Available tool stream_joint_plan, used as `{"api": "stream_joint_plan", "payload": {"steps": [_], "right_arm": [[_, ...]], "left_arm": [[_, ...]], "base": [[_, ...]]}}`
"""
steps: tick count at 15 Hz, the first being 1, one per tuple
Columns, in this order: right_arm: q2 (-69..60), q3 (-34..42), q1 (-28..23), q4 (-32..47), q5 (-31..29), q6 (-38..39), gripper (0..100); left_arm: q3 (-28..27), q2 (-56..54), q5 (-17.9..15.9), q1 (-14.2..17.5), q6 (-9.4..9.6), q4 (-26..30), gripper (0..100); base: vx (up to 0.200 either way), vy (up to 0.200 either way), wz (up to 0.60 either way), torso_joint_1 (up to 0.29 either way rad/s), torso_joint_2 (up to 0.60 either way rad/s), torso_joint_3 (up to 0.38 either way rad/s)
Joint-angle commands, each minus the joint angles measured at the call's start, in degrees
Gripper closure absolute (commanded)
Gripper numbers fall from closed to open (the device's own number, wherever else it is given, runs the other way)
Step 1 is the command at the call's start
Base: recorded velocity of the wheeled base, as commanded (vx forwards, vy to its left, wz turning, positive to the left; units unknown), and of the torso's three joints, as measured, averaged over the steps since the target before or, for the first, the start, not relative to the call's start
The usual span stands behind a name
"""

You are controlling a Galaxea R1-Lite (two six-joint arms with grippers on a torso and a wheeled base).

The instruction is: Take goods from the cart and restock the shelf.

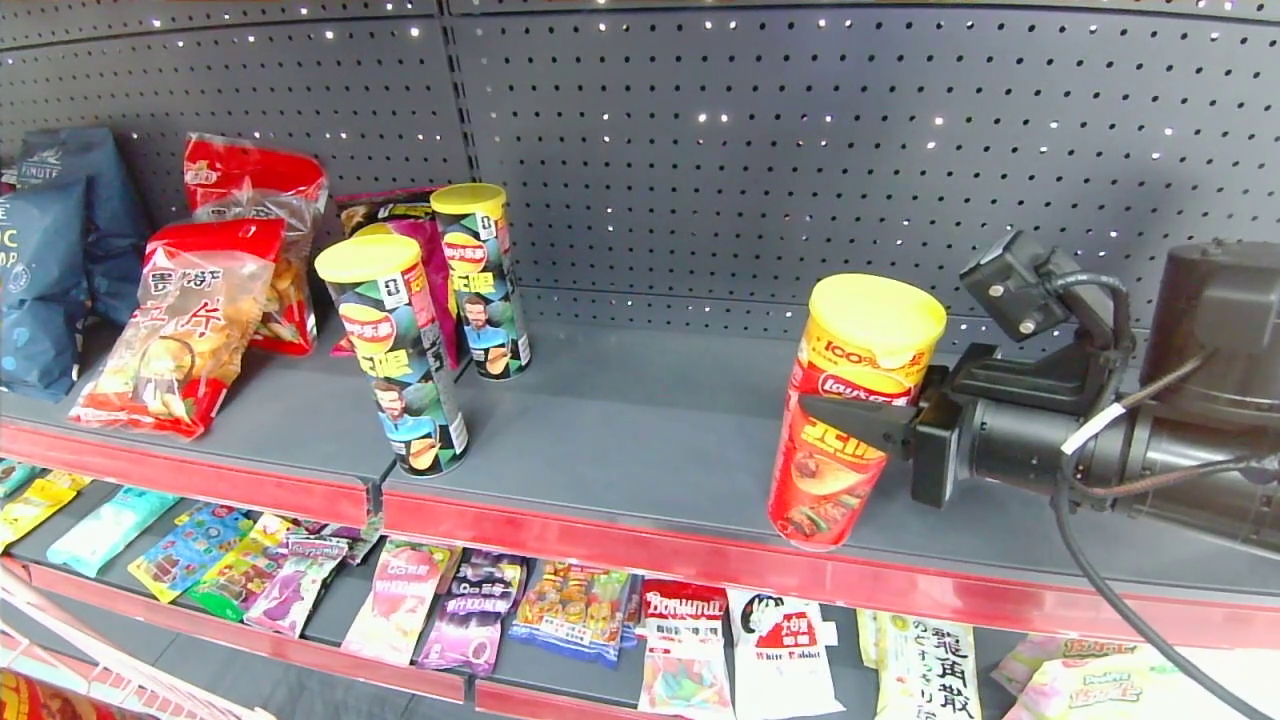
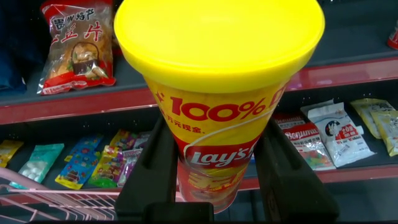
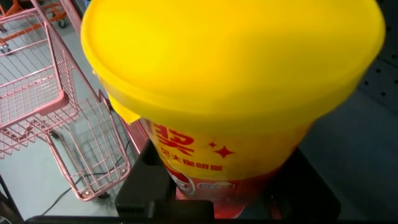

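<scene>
Right up at the lens sits the yellow lid (image 3: 230, 56) of the chip can (image 1: 825, 480), and the right gripper (image 1: 850, 420) has it clamped, one finger on each side of the red body just under the lid. In the head view the can is over the top shelf (image 1: 640, 440), close behind the red front rail (image 1: 600, 540) and upright, its slant only the camera's angle. Whether its base is down on the board I cannot tell. The call now, as I read it: make sure the base is flat on the board, and only then let the fingers spread and leave the can where it is, because an upright can with its base on the board will stay standing. Room is generous: bare board runs from here across to the two dark chip cans (image 1: 400, 370), well apart, with the snack bags (image 1: 180, 330) beyond them and the pegboard back wall (image 1: 750, 150) well behind. Meanwhile the left gripper (image 2: 214, 180) is closed around a second chip can (image 2: 217, 124), held out in front of the shelving, with the pink cart (image 3: 50, 106) down by the aisle. That one should wait clear until the right arm backs straight out.
</scene>
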Motion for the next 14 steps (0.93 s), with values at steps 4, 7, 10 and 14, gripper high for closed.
{"api": "stream_joint_plan", "payload": {"steps": [4,7,10,14], "right_arm": [[0.3,0.2,0.0,0.0,-0.8,0.0,100],[0.4,0.2,0.0,-0.1,-0.7,0.0,100],[0.1,0.1,0.1,-0.1,-0.7,0.0,0],[-1.8,2.2,0.1,-0.1,-0.8,0.0,0]], "left_arm": [[0.5,0.1,0.0,0.0,0.01,0.0,100],[0.5,0.1,-0.1,0.0,0.01,0.1,100],[0.6,0.1,-0.2,0.0,0.01,0.0,100],[0.6,0.1,-0.2,0.0,0.01,0.0,100]], "base": [[0.0,0.0,0.0,0.0,0.0,0.0],[0.0,0.0,0.0,0.0,0.0,0.0],[0.0,0.0,0.0,0.0,0.0,0.0],[0.0,0.0,0.0,0.0,0.0,0.0]]}}
